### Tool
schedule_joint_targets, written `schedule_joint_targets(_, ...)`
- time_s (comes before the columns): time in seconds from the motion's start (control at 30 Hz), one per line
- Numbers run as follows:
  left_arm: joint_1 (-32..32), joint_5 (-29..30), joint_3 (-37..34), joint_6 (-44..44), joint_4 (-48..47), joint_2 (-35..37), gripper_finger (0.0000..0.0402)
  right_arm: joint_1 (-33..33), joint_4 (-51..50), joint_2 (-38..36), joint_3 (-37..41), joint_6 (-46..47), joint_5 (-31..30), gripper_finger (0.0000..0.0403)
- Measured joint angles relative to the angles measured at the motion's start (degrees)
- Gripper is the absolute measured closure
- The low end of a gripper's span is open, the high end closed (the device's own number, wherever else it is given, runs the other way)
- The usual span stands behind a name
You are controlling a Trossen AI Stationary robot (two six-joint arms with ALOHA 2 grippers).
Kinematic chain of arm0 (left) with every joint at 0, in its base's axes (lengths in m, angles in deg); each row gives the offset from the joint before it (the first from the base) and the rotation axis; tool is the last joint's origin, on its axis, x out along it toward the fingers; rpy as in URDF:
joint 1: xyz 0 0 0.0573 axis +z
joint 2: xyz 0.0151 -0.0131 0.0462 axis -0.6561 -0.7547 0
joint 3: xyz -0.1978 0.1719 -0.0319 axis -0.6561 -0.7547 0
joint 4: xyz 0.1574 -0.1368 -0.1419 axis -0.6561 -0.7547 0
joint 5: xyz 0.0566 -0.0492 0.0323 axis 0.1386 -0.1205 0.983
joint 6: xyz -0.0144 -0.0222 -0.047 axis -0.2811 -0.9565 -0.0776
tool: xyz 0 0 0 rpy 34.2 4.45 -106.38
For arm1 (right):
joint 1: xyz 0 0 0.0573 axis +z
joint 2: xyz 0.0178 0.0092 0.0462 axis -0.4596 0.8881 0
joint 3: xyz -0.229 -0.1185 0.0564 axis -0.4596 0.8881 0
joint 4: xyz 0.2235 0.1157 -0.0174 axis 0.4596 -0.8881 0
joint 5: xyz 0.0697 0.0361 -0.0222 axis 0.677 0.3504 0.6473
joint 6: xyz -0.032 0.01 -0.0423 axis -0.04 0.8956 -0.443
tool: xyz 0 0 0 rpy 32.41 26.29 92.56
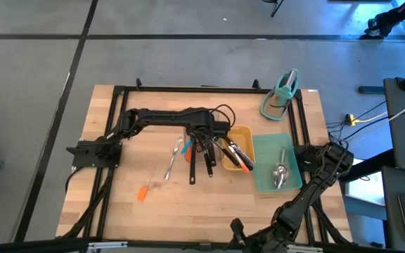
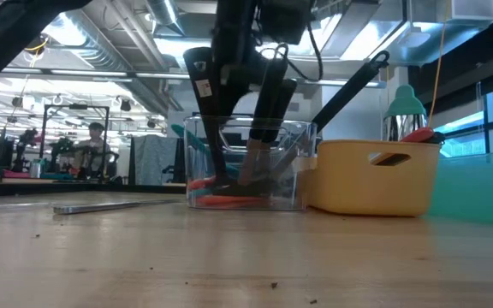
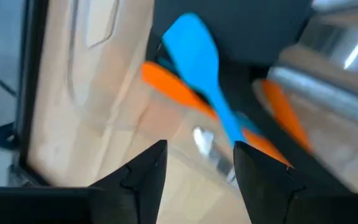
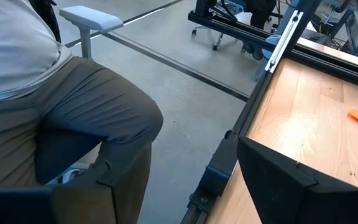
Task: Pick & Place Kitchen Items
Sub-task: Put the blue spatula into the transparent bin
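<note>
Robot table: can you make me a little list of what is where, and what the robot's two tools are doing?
left tool: open, over the clear tray
in clear tray: blue spatula, orange spatulas, black utensils
yellow tray: beside the clear tray, holds black-handled tools
teal tray: holds shiny spoons
on bare table: steel utensil, small orange piece
right tool: open, empty, waiting past the table's edge
</note>
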Motion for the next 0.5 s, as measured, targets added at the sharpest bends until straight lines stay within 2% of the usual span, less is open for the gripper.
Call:
schedule_joint_targets(0.13, -0.5, -2.5, 1.4, -0.1, -0.3, 2.1, 0.0222, 0.0, -0.4, 0.0, 0.0, 0.0, 0.0, 0.0162)
schedule_joint_targets(0.27, -0.9, -5.7, 1.0, -3.5, -0.5, 5.4, 0.0241, 0.0, -0.6, 0.0, 0.0, 0.0, 1.1, 0.0162)
schedule_joint_targets(0.4, -1.7, -7.0, 0.5, -7.8, -0.5, 7.8, 0.0284, 0.0, -0.6, 0.0, 0.0, 0.0, 1.8, 0.0162)
schedule_joint_targets(0.5, -3.0, -9.0, 0.5, -10.0, -0.5, 8.3, 0.0339, 0.0, -0.6, 0.0, 0.0, 0.0, 2.0, 0.0162)
